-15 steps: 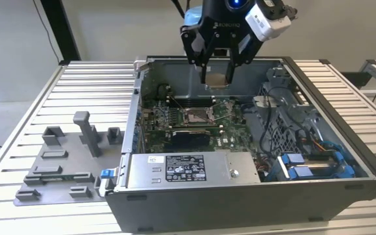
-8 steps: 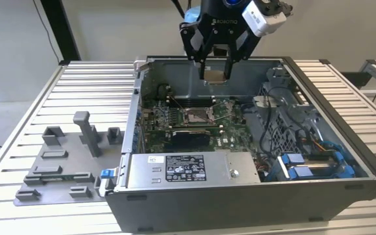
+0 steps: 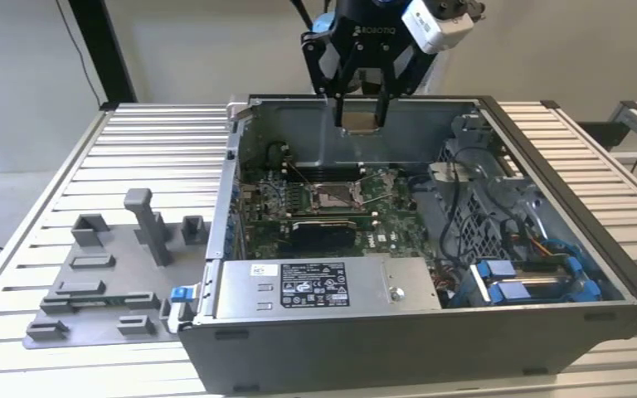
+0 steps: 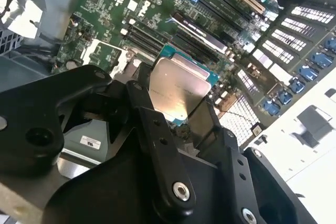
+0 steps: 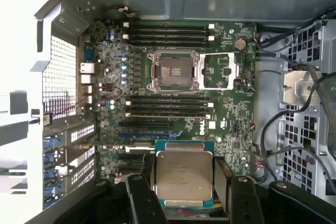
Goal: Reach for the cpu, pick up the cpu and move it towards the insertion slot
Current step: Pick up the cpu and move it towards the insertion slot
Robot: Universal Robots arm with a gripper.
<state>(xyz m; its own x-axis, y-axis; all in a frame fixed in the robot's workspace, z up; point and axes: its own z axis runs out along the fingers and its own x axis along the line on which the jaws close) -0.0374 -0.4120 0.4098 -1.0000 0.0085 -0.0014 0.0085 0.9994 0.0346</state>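
Cpu [image 5: 184, 175] sits clamped flat between the tool's [image 3: 362, 112] two fingers, its silver top plain in both wrist views [image 4: 176, 88], carried in the air above the open computer case [image 3: 617, 257]. Insertion slot [image 5: 174, 71] lies lower on the green motherboard [image 5: 236, 111], well apart from the chip; in the exterior view the slot [image 3: 335, 194] is almost straight beneath the tool.

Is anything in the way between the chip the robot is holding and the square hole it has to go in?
Nothing visible. The cpu hangs in the gripper above the motherboard, and the insertion slot lies open with clear air between.
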